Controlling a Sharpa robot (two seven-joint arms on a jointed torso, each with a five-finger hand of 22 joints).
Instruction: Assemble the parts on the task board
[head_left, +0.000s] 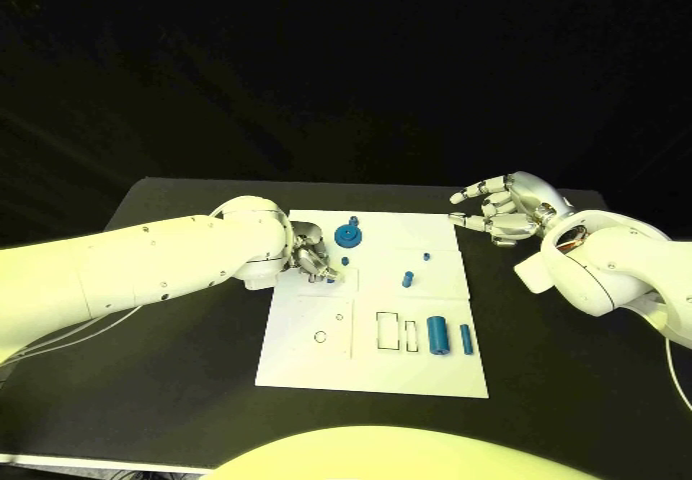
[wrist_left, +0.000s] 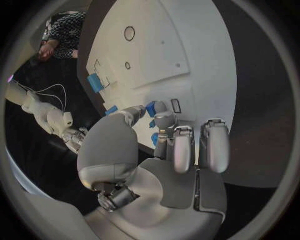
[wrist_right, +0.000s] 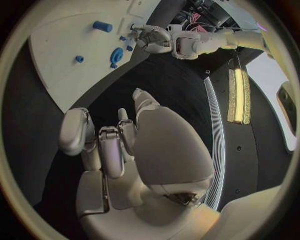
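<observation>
Head view has the left silver hand (head_left: 313, 256) pinching a small blue part (head_left: 330, 277) at the white task board's (head_left: 433, 375) left edge; seating it needs careful alignment, I judge. Right silver hand (head_left: 500, 213) hovers spread, holding nothing, over the black desk (head_left: 173, 380)
</observation>
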